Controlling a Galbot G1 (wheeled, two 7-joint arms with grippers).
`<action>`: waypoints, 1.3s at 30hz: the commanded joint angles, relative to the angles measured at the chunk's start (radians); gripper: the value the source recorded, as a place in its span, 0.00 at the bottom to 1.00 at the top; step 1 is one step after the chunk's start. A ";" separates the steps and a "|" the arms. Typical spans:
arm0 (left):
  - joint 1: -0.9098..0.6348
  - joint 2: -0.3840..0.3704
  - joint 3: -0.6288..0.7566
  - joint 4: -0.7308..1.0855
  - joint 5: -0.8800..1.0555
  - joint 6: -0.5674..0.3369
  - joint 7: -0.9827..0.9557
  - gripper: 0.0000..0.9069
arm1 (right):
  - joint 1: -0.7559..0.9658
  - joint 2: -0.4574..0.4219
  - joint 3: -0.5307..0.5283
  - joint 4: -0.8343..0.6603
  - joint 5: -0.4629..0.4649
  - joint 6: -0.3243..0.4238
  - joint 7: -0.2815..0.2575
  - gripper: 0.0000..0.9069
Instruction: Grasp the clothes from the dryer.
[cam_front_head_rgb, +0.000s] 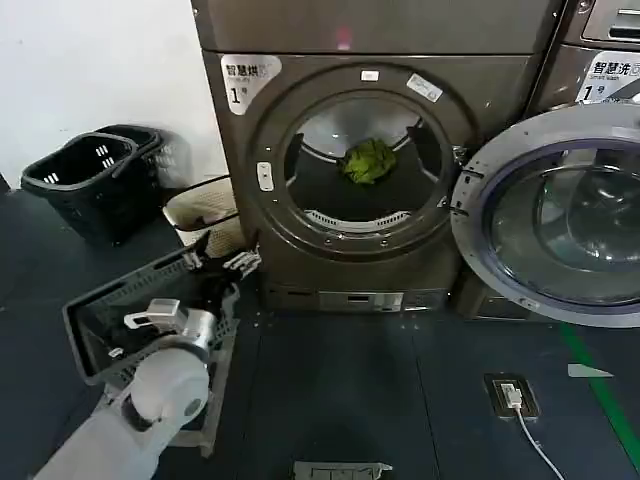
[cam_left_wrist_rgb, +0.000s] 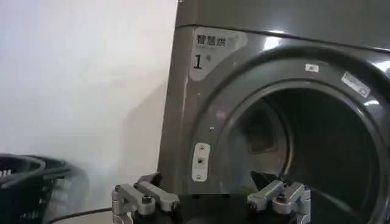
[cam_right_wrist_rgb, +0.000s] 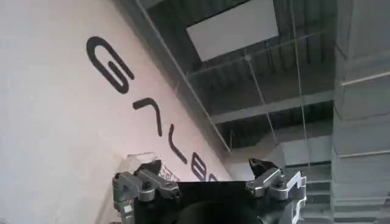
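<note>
dryer: bronze-grey front-loader, white "1" label top left of its front, porthole uncovered, drum dark
door: swung wide to the right, glass facing the room
clothes: small yellow-green bundle in the drum, toward the far wall, about mid-mouth, touching no gripper
left gripper: low, near the dryer's lower left corner, outside the porthole, fingers spread apart, nothing between them; wrist view looks at the label and porthole rim
right gripper: pointed up at a ceiling and a lettered wall, fingers apart, empty
baskets: black, far left by the white wall
tray: dark, tilted, on a light-coloured stand by the left arm
</note>
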 joint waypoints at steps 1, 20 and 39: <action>0.002 0.000 0.000 -0.002 0.003 0.000 0.000 1.00 | 0.000 0.001 0.001 -0.001 0.000 0.002 -0.001 1.00; -0.016 -0.005 0.010 0.008 0.002 0.001 0.000 1.00 | 0.001 0.002 0.002 -0.004 0.001 0.004 -0.005 1.00; -0.025 -0.005 0.020 0.013 0.002 0.003 0.000 1.00 | 0.002 0.003 -0.002 -0.001 0.002 0.008 -0.006 1.00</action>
